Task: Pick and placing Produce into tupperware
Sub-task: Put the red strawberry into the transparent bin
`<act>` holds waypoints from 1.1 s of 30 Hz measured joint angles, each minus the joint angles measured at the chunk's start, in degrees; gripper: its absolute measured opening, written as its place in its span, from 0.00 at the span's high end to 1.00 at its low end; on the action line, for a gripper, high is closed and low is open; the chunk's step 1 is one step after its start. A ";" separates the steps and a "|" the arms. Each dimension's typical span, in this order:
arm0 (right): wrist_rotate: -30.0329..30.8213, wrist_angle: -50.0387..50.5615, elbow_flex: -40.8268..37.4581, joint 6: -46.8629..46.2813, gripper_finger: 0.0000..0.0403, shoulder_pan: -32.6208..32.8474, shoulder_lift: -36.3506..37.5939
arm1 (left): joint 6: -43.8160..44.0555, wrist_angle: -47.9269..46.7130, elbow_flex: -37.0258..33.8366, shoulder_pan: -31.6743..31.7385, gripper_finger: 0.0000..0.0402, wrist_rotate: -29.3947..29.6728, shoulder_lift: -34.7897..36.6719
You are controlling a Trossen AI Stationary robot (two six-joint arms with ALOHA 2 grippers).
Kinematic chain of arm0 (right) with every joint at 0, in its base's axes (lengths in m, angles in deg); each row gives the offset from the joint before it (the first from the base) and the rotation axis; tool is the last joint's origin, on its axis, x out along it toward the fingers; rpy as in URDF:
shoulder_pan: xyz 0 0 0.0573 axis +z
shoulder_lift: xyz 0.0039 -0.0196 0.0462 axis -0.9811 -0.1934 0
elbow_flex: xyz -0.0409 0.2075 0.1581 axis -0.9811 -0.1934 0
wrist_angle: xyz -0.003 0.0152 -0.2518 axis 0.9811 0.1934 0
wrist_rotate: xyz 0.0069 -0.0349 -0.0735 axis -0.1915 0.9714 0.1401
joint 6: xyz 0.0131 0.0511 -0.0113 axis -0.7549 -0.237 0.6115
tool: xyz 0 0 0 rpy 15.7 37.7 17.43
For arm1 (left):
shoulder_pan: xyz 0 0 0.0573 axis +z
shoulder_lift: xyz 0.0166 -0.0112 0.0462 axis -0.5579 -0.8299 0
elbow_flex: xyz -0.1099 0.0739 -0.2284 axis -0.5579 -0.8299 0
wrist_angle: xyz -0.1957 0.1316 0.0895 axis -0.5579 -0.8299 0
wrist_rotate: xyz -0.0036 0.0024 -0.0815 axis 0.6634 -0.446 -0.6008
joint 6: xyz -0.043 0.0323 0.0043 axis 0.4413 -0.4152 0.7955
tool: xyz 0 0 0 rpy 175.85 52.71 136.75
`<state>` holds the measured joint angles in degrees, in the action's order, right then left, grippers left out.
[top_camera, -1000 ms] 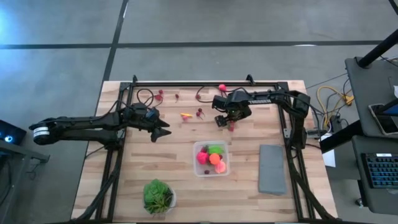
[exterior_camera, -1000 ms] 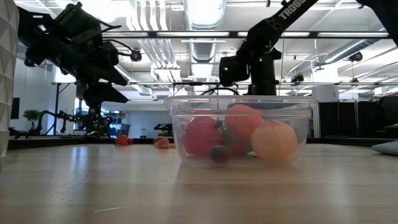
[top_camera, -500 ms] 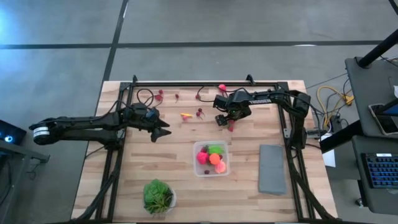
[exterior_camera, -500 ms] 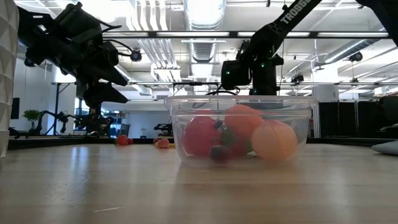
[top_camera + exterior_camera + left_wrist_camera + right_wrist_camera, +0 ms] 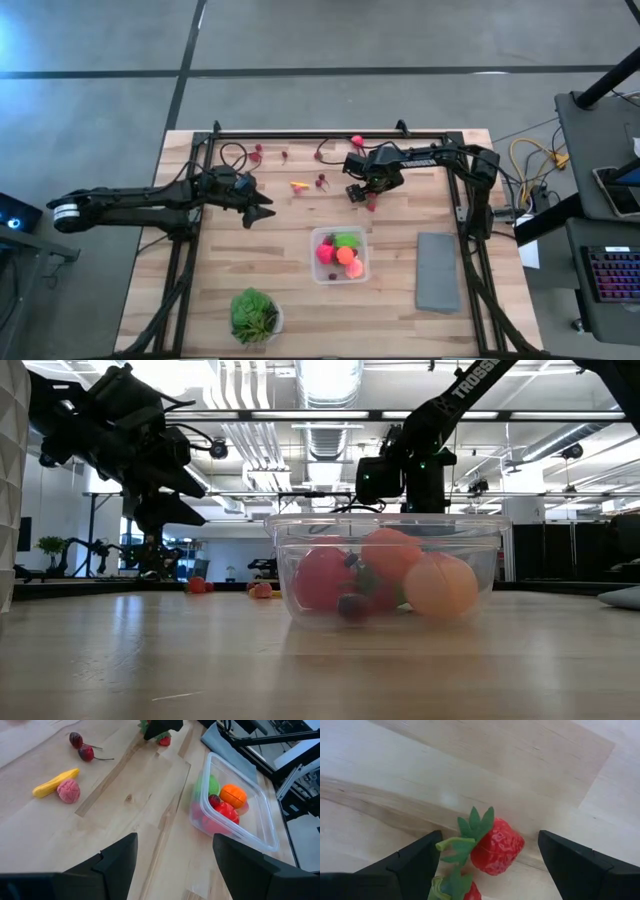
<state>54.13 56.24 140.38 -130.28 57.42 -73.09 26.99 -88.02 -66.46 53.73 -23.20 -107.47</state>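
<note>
While both arms hang over the far half of the pale wooden slatted table (image 5: 250,270), the nearest thing in the high view is a leafy green plant in a white bowl (image 5: 254,314) at about seven o'clock from the table's middle. At four o'clock lies a flat grey rectangular slab (image 5: 438,271).

Near the centre, slightly toward five o'clock, sits the clear shallow plastic tupperware with rounded corners (image 5: 339,255). It already holds several toy produce pieces: a red one, an orange one (image 5: 233,795) and a lime-green one.

Farther back, the left gripper (image 5: 262,213) is at nine o'clock above bare wood, its fingers apart and holding nothing. The right gripper (image 5: 363,195) hangs at about one o'clock, fingers spread wide, straddling a red toy strawberry with a green leafy cap (image 5: 496,846) that lies on the table; the fingers do not touch it.

Between the grippers, toward twelve o'clock, lie a yellow banana-shaped piece (image 5: 54,782) touching a pink raspberry-like piece (image 5: 68,790), and just beside them two dark red cherries with stems (image 5: 81,747). More small red pieces are scattered along the far edge.

On the right arm, white lettering in the low view reads "TROSS", cut off by the frame.
</note>
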 joint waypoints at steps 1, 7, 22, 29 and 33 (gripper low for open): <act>-0.15 -0.06 0.00 -0.02 0.19 0.00 0.00 | 0.00 -0.02 0.00 0.00 0.39 0.00 0.00; -0.74 -0.71 0.00 -0.68 0.19 0.00 0.00 | -0.01 -0.02 0.00 0.00 0.39 0.00 0.00; -0.73 -0.92 0.02 -0.68 0.42 0.02 0.00 | -0.04 -0.02 0.00 0.00 0.39 0.00 0.00; -0.26 -1.02 0.02 -0.70 0.48 0.02 0.00 | -0.04 -0.02 0.00 0.00 0.39 -0.02 0.00; 0.56 -1.01 0.02 -0.71 0.53 0.04 0.75 | -0.05 -0.02 0.00 0.00 0.39 0.00 0.00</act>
<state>54.69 55.23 140.40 -130.99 57.46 -72.34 26.94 -88.04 -66.46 53.73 -23.20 -107.47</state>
